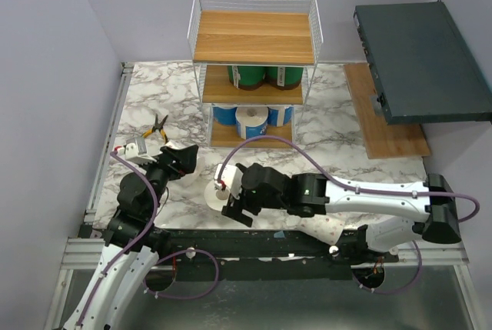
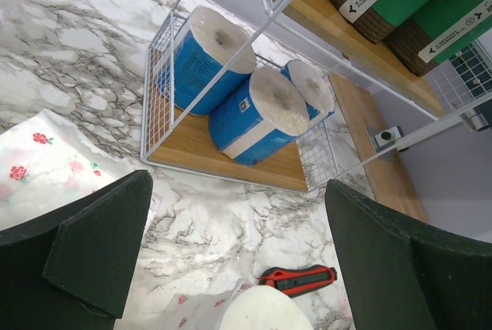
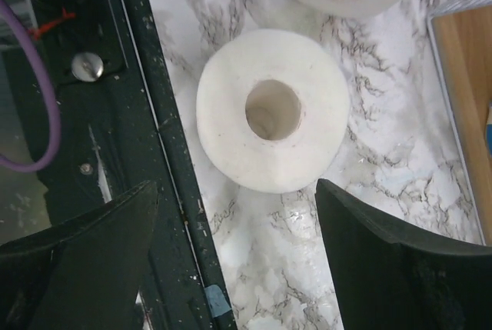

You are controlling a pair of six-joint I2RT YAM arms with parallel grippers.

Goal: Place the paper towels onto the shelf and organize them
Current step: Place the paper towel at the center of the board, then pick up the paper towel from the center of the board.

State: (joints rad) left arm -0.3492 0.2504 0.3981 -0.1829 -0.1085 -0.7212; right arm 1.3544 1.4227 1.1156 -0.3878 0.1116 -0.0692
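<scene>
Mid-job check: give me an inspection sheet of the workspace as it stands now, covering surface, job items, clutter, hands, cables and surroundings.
Surface: marble-pattern table; no spills seen.
Job's things: the shelf holds green-wrapped rolls on the middle tier and three blue-wrapped rolls on the bottom tier. Two white rolls stand on end on the table, not yet shelved.
Clutter: pliers, utility knife, flower-print wrapper.
Hands: left hand open, holding nothing. Right hand open over a white roll, not touching it.
Cables: purple cables loop along both arms.
Surroundings: dark slab on a wooden board at the right; plain walls.
</scene>
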